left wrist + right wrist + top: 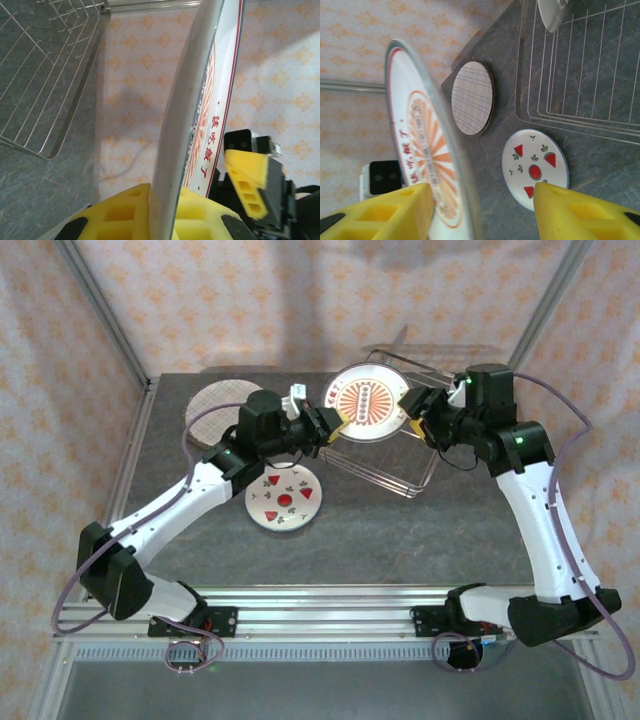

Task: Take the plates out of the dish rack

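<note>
Above the dish rack (398,478) — left pincer (335,425) grips orange plate (368,398).

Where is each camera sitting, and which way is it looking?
Top external: up high behind the arms, looking down at the table; both whole arms show.
Left wrist: on the left arm, looking along the left gripper, shut on the orange plate by its rim.
Right wrist: on the right arm, looking past the open right gripper toward the watermelon plate.
Shared: both wrist views show the orange plate and the dish rack.
</note>
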{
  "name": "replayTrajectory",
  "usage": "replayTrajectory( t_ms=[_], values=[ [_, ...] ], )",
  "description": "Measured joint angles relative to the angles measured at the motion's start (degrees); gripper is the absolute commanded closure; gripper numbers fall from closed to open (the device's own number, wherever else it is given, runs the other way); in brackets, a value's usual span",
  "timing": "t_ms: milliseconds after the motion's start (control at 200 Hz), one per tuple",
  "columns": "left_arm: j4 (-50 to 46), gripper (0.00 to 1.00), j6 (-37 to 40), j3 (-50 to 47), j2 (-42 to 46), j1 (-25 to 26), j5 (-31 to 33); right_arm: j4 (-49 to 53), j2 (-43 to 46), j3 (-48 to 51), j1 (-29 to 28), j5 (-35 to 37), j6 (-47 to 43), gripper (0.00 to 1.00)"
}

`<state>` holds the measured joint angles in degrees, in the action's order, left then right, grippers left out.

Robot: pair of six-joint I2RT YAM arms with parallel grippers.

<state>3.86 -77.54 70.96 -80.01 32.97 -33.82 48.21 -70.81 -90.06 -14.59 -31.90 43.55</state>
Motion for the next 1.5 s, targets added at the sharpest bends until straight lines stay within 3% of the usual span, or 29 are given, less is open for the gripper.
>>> replayTrajectory(
  t_ms=[275,510,886,1231,1496],
  values=[
    [-2.3,1.00,1.1,-6.9,10.1,-4.8,-0.4,-2.5,2.9,0.4,-6.2,4.0,-10.8,0.44],
    [-7.2,1.00,2.6,-13.6,17.4,-11.9,-0.1,-16.3,14.8,13.0,-13.9,6.9,-24.9,0.39],
    [-15.7,1.00,6.1,-26.6,29.6,-14.0,1.4,-24.3,18.5,22.4,-18.5,6.9,-43.2,0.30],
    [-17.3,1.00,7.2,-38.9,35.0,-14.0,6.0,-24.3,18.4,23.6,-20.2,6.6,-48.7,0.28],
    [-13.1,1.00,6.9,-47.3,34.5,-14.0,8.8,-24.1,18.3,25.3,-20.2,5.9,-50.5,0.28]
  ],
)
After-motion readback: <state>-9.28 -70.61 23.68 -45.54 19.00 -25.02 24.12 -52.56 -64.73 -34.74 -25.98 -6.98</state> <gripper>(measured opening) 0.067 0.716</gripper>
